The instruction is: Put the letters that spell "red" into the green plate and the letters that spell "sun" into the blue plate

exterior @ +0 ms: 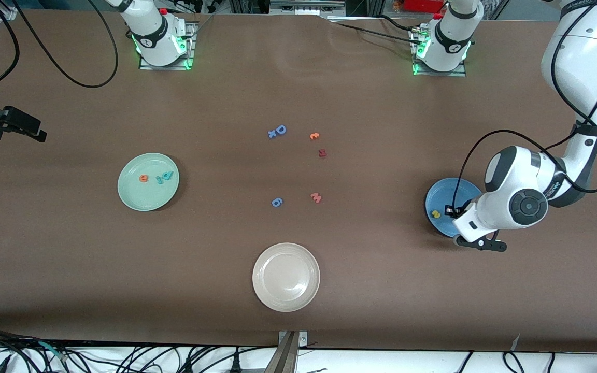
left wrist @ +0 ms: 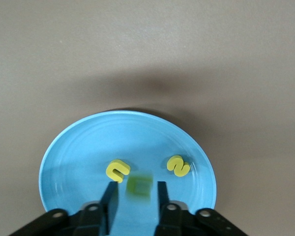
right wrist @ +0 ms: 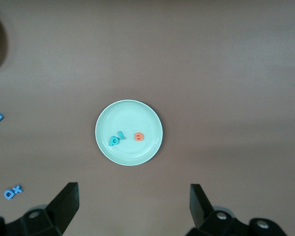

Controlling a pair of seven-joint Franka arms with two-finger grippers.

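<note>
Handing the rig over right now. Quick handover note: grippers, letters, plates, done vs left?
Left gripper: over the round blue plate, jaws parted, blurred olive-green foam "u" between them, apparently just released.
Right gripper: open, empty, high over the round pale green plate, waiting.
Blue plate: yellow "n" and yellow "s" already in.
Green plate: teal "r" and "d", orange "e" in.
Left: confirm the "u" lands, retract.

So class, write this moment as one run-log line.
left gripper: open over round blue plate, olive foam letter between fingers | right gripper: open, above pale green plate
</note>
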